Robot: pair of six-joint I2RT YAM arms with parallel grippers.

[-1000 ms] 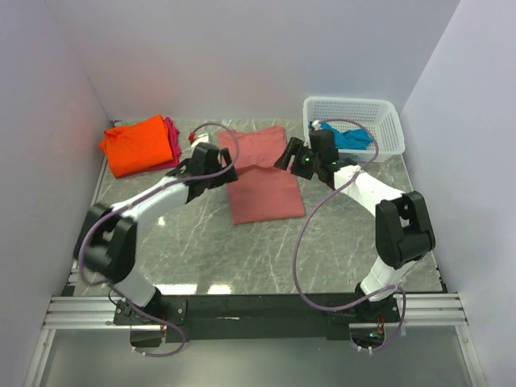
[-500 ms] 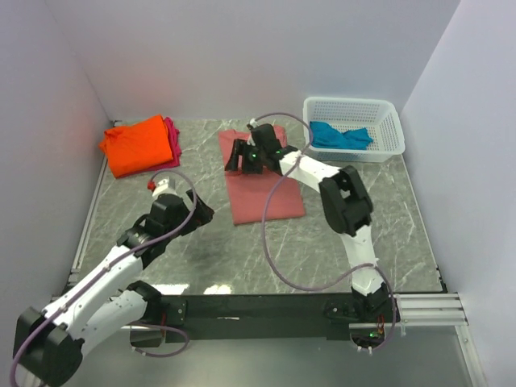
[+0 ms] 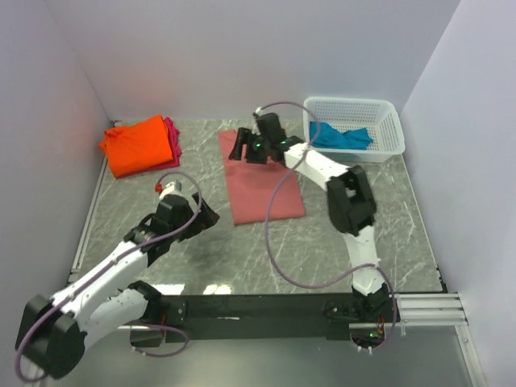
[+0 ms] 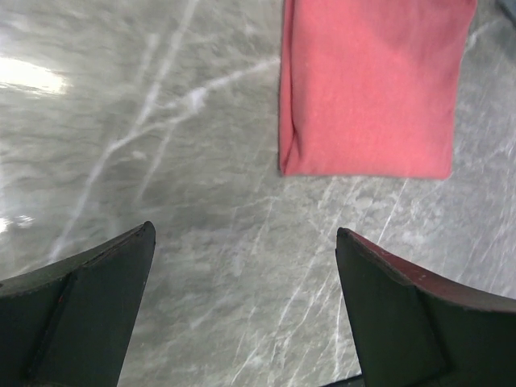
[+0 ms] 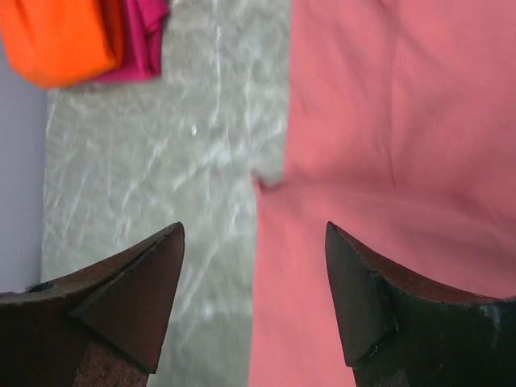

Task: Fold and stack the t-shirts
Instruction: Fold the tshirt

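Salmon-pink t-shirt (image 3: 264,181) lies folded into a long strip mid-table (image 3: 379,218). Right end effector (image 5: 251,232) is over the shirt's far left edge, fingers spread, nothing between them. Left end effector (image 4: 246,242) is also spread, over bare table just off the shirt's near left corner. Orange t-shirt (image 3: 137,145) sits on magenta t-shirt (image 3: 172,137), far left. Teal t-shirt (image 3: 339,135) is in the white basket (image 3: 390,129), far right.

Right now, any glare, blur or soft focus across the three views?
Top external: sharp except for the arms' blurred elbows, with white reflections on the grey marble tabletop by the near edge. Left wrist: glare patch at upper left, marble veins slightly smeared, salmon-pink folded shirt fairly crisp. Right wrist: softest overall, and the bright orange shirt has blurred edges.
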